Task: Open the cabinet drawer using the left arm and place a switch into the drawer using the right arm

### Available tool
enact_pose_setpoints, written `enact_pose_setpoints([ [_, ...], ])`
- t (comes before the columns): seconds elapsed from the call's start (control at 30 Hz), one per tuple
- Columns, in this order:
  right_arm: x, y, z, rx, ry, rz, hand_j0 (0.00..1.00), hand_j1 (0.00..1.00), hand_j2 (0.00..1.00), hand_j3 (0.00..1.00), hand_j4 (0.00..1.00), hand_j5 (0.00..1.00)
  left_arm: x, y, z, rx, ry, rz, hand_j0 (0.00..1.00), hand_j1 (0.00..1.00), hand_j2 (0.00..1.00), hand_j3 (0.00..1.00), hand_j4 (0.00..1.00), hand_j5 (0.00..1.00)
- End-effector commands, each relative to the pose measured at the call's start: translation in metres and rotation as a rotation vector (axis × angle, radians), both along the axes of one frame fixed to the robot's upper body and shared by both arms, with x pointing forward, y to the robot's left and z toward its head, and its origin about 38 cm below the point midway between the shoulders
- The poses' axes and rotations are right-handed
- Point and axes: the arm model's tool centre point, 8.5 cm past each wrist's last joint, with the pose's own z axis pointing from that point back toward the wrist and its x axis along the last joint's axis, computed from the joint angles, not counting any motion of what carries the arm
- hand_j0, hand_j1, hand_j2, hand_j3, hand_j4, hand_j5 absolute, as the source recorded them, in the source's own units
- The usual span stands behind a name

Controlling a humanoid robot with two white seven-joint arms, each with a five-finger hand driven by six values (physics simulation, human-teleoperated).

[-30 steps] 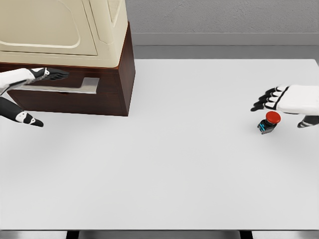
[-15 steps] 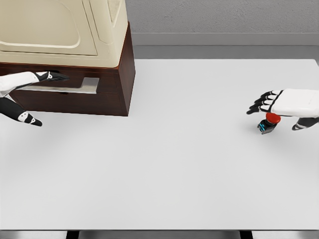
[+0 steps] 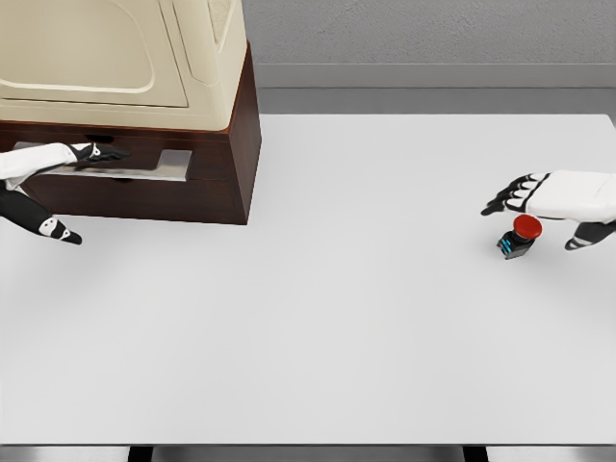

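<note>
A brown cabinet (image 3: 217, 183) with a cream top stands at the table's back left. Its drawer front carries a grey handle plate (image 3: 144, 166). My left hand (image 3: 67, 183) reaches in from the left edge, fingers stretched flat onto the handle plate and thumb hanging below; it grips nothing that I can see. At the right, a small switch (image 3: 516, 236) with a red button and black base sits on the white table. My right hand (image 3: 544, 207) hovers just above and behind it, fingers extended, holding nothing.
The white table (image 3: 337, 318) spreads wide between cabinet and switch. A grey wall runs along the back. The table's front edge lies near the bottom of the view.
My left hand's fingers slid lower onto the drawer handle plate. My right hand dipped over the switch, then eased slightly back right, uncovering the red button.
</note>
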Motion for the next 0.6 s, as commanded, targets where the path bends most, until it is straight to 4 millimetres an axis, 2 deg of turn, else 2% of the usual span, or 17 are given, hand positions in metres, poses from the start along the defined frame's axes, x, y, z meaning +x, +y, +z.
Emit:
enact_pose_setpoints([
  [0.0,0.001,0.002,-0.001,0.009,0.002,-0.001,1.0,1.0,1.0,1.0,1.0,1.0,0.0,0.0,-0.001,0.0,0.003,0.003,1.0,1.0,1.0,1.0,1.0,1.0],
  [0.13,0.001,0.007,-0.001,0.016,-0.002,0.011,1.0,1.0,1.0,1.0,1.0,1.0,0.0,0.0,-0.001,0.0,0.005,0.003,1.0,1.0,1.0,1.0,1.0,1.0],
  [0.23,0.0,0.01,-0.009,0.011,0.02,0.021,1.0,1.0,1.0,1.0,1.0,1.0,0.0,0.001,-0.004,0.019,0.002,0.003,0.99,0.99,0.99,0.99,0.99,0.99],
  [0.37,0.0,0.009,-0.013,0.009,0.03,0.018,1.0,1.0,1.0,1.0,1.0,1.0,-0.001,0.001,-0.004,0.02,0.003,0.001,0.91,0.91,0.91,0.91,0.91,0.91],
  [0.57,0.003,0.005,-0.017,0.011,0.039,-0.001,1.0,1.0,1.0,1.0,1.0,1.0,-0.002,0.0,-0.008,0.022,0.012,-0.003,0.91,0.91,0.91,0.91,0.91,0.91],
])
